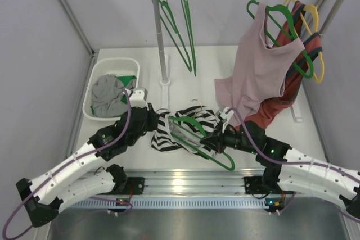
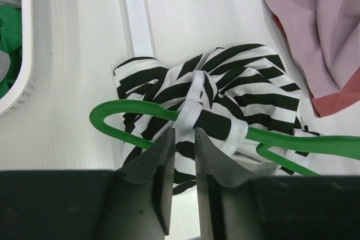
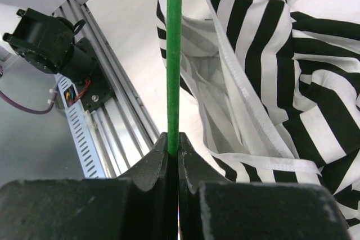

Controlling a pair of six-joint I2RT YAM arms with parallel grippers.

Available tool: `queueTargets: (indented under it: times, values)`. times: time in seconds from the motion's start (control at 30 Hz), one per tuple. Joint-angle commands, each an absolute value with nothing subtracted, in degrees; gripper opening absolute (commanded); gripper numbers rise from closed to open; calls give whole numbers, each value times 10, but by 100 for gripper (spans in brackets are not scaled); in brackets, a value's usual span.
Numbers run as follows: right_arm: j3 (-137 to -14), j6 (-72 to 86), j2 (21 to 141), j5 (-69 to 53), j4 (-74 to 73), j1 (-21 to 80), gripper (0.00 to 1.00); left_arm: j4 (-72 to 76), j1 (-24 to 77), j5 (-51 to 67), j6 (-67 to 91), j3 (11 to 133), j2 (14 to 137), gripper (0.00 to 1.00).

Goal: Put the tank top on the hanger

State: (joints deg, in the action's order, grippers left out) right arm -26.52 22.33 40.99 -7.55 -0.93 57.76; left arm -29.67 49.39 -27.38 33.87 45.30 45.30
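Hanger (image 2: 326, 141) mid-table, long axis diagonal, far-left to near-right. Tank top (image 2: 253, 91) bunched on left end. Right gripper (image 3: 173, 145) clamps hanger bar. Left gripper (image 2: 183, 139) jaws barely apart at strap, grip unclear. Bare table (image 1: 225, 71) behind.

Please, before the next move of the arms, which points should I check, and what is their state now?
1. Right gripper closed on the hanger: ok.
2. Left gripper holding the tank top by its strap: cannot tell; the jaws stand slightly apart, with the strap at their tips.
3. Strap crossing over the hanger's arm: ok.
4. Tank top spread along the hanger: not ok; it lies bunched on the table.
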Motion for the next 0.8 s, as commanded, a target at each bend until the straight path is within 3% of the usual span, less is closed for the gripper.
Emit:
queueTargets:
  times: [0.0,0.13,0.3,0.5,0.77]
  values:
    - [-310,207,418,-71,18,587,0,-307,491,-262,326,490,448,27]
    - [-312,207,431,-69,29,587,0,-314,491,-246,303,518,430,39]
    - [-316,205,444,-78,46,587,0,-274,491,-136,264,535,425,48]
    - [-319,203,458,-78,57,587,0,-172,496,-47,251,525,455,52]
    - [-318,204,475,-78,71,587,0,-99,518,-22,232,507,499,56]
